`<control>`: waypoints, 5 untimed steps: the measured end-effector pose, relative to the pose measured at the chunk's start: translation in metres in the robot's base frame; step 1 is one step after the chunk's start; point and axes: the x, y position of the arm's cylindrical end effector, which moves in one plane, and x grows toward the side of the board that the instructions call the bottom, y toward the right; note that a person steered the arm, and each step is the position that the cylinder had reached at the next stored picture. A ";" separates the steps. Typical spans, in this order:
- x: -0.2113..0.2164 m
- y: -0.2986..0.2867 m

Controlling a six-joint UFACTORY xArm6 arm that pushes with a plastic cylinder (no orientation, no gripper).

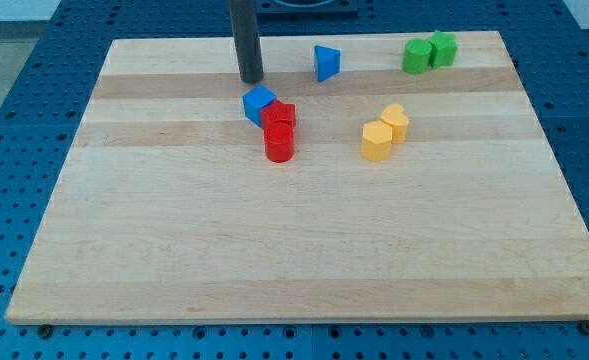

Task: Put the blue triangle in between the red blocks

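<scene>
The blue triangle (325, 63) stands near the view's top, right of my tip (252, 79). My tip rests on the board just above the blue cube (258, 102), a small gap apart. The blue cube touches the upper red block (280, 115). The red cylinder (279, 142) sits directly below that red block, touching it. The blue triangle is well apart from the red blocks, up and to the right of them.
Two yellow blocks (385, 133) sit together right of centre. Two green blocks (428, 52) sit together at the view's top right. The wooden board (274, 250) lies on a blue perforated table.
</scene>
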 end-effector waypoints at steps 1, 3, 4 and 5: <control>-0.038 0.021; 0.006 0.129; 0.043 0.133; 0.003 0.126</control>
